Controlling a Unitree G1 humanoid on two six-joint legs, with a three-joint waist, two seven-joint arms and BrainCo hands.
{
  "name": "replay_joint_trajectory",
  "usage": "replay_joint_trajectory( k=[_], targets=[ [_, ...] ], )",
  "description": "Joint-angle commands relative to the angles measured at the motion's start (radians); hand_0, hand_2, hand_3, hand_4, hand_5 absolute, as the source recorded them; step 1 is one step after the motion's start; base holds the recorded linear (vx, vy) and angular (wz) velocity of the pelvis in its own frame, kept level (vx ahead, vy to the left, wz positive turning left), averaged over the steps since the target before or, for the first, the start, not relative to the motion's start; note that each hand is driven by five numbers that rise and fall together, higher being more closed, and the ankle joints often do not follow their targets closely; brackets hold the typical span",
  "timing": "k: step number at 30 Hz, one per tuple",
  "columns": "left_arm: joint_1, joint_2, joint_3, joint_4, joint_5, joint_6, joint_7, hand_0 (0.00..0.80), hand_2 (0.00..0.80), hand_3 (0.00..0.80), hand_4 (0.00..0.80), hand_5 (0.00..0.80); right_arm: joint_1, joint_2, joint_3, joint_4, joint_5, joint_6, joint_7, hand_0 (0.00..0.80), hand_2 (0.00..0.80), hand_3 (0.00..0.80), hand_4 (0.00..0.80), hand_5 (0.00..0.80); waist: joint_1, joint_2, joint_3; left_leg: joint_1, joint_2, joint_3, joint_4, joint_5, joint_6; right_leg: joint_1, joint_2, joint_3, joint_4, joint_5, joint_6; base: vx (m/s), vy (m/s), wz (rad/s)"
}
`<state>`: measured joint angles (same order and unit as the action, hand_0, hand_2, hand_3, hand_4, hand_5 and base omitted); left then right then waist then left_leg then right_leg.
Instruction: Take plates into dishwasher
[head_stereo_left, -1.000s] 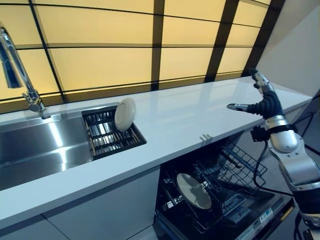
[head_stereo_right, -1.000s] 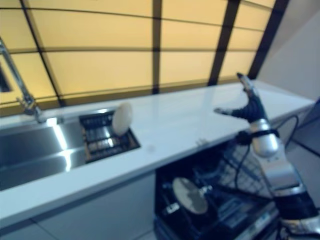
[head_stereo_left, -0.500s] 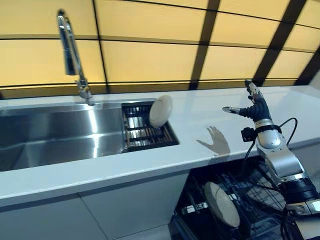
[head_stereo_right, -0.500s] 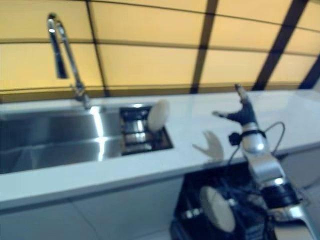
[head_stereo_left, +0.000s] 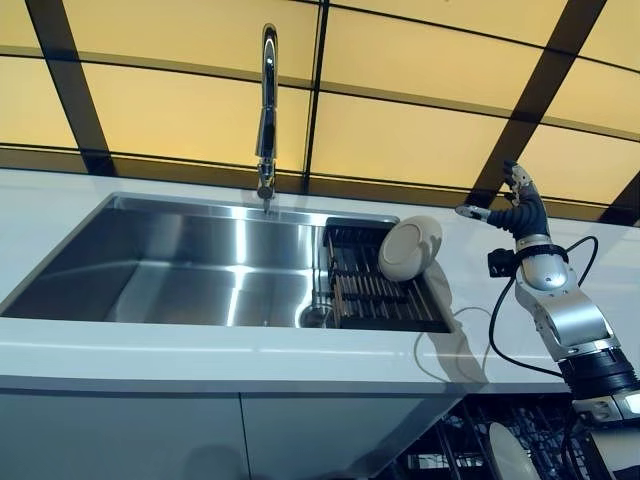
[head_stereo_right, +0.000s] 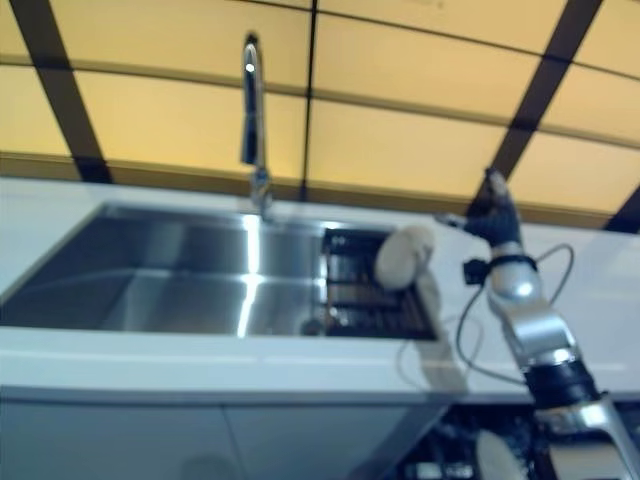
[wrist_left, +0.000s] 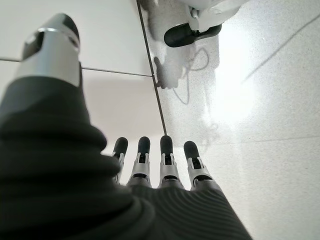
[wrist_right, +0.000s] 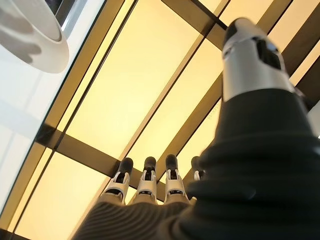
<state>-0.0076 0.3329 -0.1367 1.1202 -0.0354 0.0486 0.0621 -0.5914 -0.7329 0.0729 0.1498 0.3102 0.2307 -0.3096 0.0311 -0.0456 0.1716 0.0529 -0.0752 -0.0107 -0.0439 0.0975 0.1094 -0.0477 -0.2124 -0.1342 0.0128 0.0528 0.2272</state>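
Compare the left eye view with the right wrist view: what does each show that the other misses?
The left eye view shows the sink, the faucet, the rack and a second plate low down. Only the right wrist view shows the right hand up close, fingers straight. Both show the white plate and the yellow panelled wall.

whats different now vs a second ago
Mostly the camera has swung left: the sink now fills the middle and the dishwasher has nearly left view. The right hand, open and holding nothing, is now just right of the plate, closer than before. The plate itself leans in the drying rack as it did. The left hand shows only in its wrist view, open.
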Motion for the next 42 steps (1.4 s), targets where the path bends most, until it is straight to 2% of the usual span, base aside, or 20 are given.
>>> replay_joint_trajectory(
  k=[1,2,4,8,12,18,27,34,38,42],
  targets=[
    [-0.011,0.029,-0.025,-0.023,-0.005,-0.006,0.008,0.0,0.0,0.0,0.0,0.0,-0.095,-0.058,-0.05,0.031,0.062,-0.009,-0.042,0.0,0.0,0.0,0.0,0.0,0.011,-0.037,-0.007,0.11,0.065,-0.052,-0.008,-0.158,-0.108,-0.075,0.031,0.036,0.073,0.127,-0.046,0.016,-0.251,0.57],
    [-0.013,0.033,-0.025,-0.013,0.0,-0.014,0.005,0.0,0.0,0.0,0.0,0.0,-0.093,-0.058,-0.051,0.037,0.09,-0.004,-0.043,0.0,0.0,0.0,0.0,0.0,0.019,-0.042,-0.015,0.101,0.07,-0.063,-0.008,-0.153,-0.114,-0.036,0.039,0.036,0.046,0.105,-0.048,-0.015,-0.282,0.5],
    [-0.012,0.034,-0.021,-0.008,-0.014,-0.019,0.003,0.0,0.0,0.0,0.0,0.0,-0.099,-0.054,-0.048,0.044,0.131,0.004,-0.043,0.0,0.0,0.0,0.0,0.0,0.031,-0.043,-0.025,0.096,0.084,-0.059,-0.012,-0.141,-0.13,0.012,0.047,0.012,0.027,0.082,-0.052,-0.037,-0.213,0.65],
    [-0.001,0.013,-0.022,-0.006,-0.031,-0.028,-0.006,0.0,0.0,0.0,0.0,0.0,-0.123,-0.038,-0.031,0.059,0.142,0.037,-0.048,0.0,0.0,0.0,0.0,0.0,0.051,-0.039,-0.053,0.082,0.109,-0.031,-0.026,-0.109,-0.164,0.095,0.054,-0.024,-0.023,0.045,-0.08,-0.029,-0.102,0.4],
    [0.01,-0.008,-0.033,-0.008,-0.041,-0.028,0.0,0.0,0.0,0.0,0.0,0.0,-0.129,-0.025,-0.013,0.068,0.158,0.053,-0.057,0.0,0.0,0.0,0.0,0.0,0.062,-0.036,-0.06,0.073,0.123,-0.021,-0.019,-0.101,-0.18,0.131,0.061,-0.037,-0.041,0.026,-0.094,0.014,-0.057,0.01],
    [0.005,-0.015,-0.053,-0.004,-0.062,-0.042,0.015,0.0,0.0,0.0,0.0,0.0,-0.151,0.011,0.02,0.111,0.3,0.11,-0.057,0.0,0.0,0.0,0.0,0.0,0.071,-0.028,-0.057,0.065,0.138,-0.012,-0.019,-0.086,-0.196,0.147,0.067,-0.062,-0.041,0.011,-0.106,0.002,-0.012,-0.01],
    [-0.031,-0.003,-0.081,-0.018,-0.085,-0.023,0.026,0.0,0.0,0.0,0.0,0.0,-0.165,0.079,0.07,0.213,0.529,0.176,-0.048,0.0,0.0,0.0,0.0,0.0,0.076,-0.024,-0.038,0.068,0.15,-0.004,-0.02,-0.084,-0.204,0.156,0.071,-0.076,-0.031,-0.004,-0.113,0.008,-0.005,0.04],
    [-0.02,-0.004,-0.086,-0.007,-0.094,-0.029,0.031,0.0,0.0,0.0,0.0,0.0,-0.129,0.14,0.094,0.211,0.652,0.204,-0.053,0.0,0.0,0.0,0.0,0.0,0.073,-0.024,-0.035,0.072,0.146,0.001,-0.023,-0.085,-0.202,0.167,0.076,-0.068,-0.041,-0.005,-0.116,0.0,0.0,0.0],
    [-0.022,0.0,-0.087,-0.004,-0.101,-0.033,0.029,0.0,0.0,0.0,0.0,0.0,-0.107,0.171,0.108,0.198,0.709,0.205,-0.082,0.0,0.0,0.0,0.0,0.0,0.071,-0.026,-0.032,0.07,0.144,0.007,-0.021,-0.084,-0.2,0.167,0.076,-0.062,-0.04,-0.006,-0.116,-0.001,0.003,-0.01],
    [-0.028,-0.008,-0.097,-0.001,-0.113,-0.044,0.035,0.0,0.0,0.0,0.0,0.0,-0.092,0.193,0.108,0.194,0.694,0.182,-0.123,0.0,0.0,0.0,0.0,0.0,0.069,-0.027,-0.03,0.069,0.143,0.012,-0.021,-0.085,-0.197,0.171,0.079,-0.06,-0.045,-0.007,-0.117,-0.001,0.004,-0.02]
  ],
)
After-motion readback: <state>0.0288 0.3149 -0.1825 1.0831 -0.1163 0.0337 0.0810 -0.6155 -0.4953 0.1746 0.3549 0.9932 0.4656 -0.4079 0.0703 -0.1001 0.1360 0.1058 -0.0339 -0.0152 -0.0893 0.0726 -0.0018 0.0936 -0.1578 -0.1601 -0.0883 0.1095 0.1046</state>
